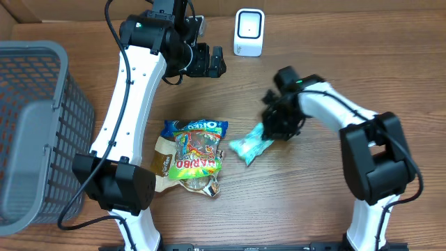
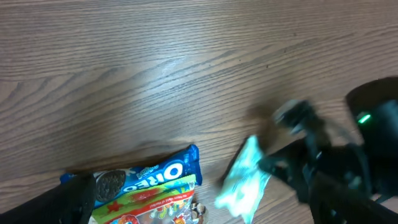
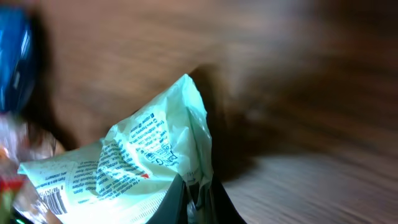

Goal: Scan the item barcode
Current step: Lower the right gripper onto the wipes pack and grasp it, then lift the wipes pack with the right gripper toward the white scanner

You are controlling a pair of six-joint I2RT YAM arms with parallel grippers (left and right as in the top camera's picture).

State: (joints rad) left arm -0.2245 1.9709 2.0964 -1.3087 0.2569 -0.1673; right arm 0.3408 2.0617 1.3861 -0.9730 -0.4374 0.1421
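Right now my right pincer (image 1: 272, 131) is clenched on the right end of the pale green packet (image 1: 249, 148), just beside the snack bags (image 1: 195, 150). Its barcode (image 3: 55, 200) looks blurred and half cut off. My left pincer (image 1: 211, 64) hangs released.

Table (image 1: 313, 209): wood-grain, matt, smooth. Mint-green packet (image 1: 249, 148): thin crinkled plastic film, slight sheen. Oreo pack (image 1: 198, 126), Haribo bag (image 1: 196, 159): glossy film. Basket (image 1: 28, 49), left edge: grey matt plastic lattice. Scanner (image 1: 249, 33), far edge: smooth white plastic.
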